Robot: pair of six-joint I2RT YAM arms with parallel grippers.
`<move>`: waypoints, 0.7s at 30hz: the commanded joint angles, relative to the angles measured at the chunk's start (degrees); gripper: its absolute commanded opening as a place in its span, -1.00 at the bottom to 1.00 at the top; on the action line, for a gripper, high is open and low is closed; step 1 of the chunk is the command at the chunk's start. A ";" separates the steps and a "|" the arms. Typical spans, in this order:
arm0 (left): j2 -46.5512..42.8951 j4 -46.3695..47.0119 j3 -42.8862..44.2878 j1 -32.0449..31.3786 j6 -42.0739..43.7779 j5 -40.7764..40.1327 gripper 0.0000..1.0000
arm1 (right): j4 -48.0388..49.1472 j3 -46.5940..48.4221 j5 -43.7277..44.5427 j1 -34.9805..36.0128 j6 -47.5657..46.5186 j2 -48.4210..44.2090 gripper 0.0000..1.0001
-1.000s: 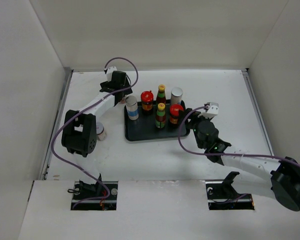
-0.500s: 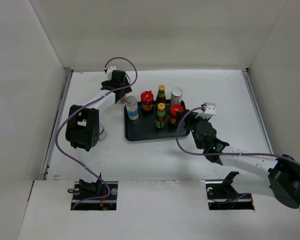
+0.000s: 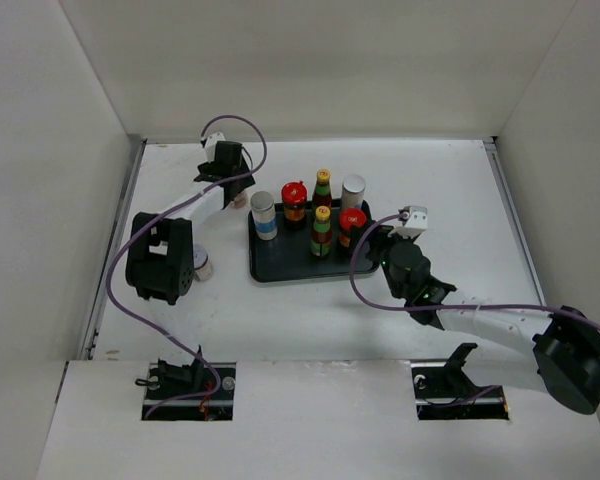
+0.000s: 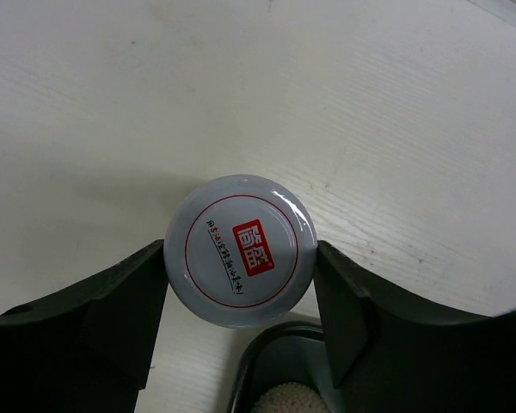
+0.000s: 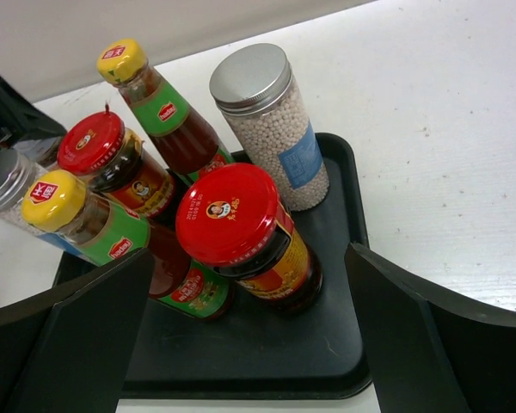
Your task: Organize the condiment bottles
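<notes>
A black tray (image 3: 280, 268) holds six condiment bottles: two silver-capped shakers (image 3: 264, 213) (image 3: 353, 190), two red-lidded jars (image 3: 294, 200) (image 3: 352, 224) and two yellow-capped sauce bottles (image 3: 323, 186) (image 3: 322, 229). My right gripper (image 3: 371, 240) is open at the tray's right edge. In the right wrist view its fingers (image 5: 430, 335) stand wide on either side of the near red-lidded jar (image 5: 241, 228) without touching it. My left gripper (image 3: 227, 172) is behind and to the left of the tray. Its fingers (image 4: 129, 301) touch both sides of a white-lidded jar (image 4: 241, 251). A second white-lidded jar (image 3: 202, 265) stands on the table by the left arm.
White walls enclose the table on the left, back and right. The left arm's purple cable (image 3: 242, 125) loops above its wrist. The right arm's cable (image 3: 365, 290) hangs near the tray's front right corner.
My right gripper has moved left, closer to the tray and the near red-lidded jar. My left wrist has shifted slightly back and left.
</notes>
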 commanded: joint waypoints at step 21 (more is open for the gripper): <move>-53.45 -4.46 -27.51 -9.18 0.78 -8.47 -0.28 | 4.46 -0.83 0.90 -0.10 0.69 -4.01 1.00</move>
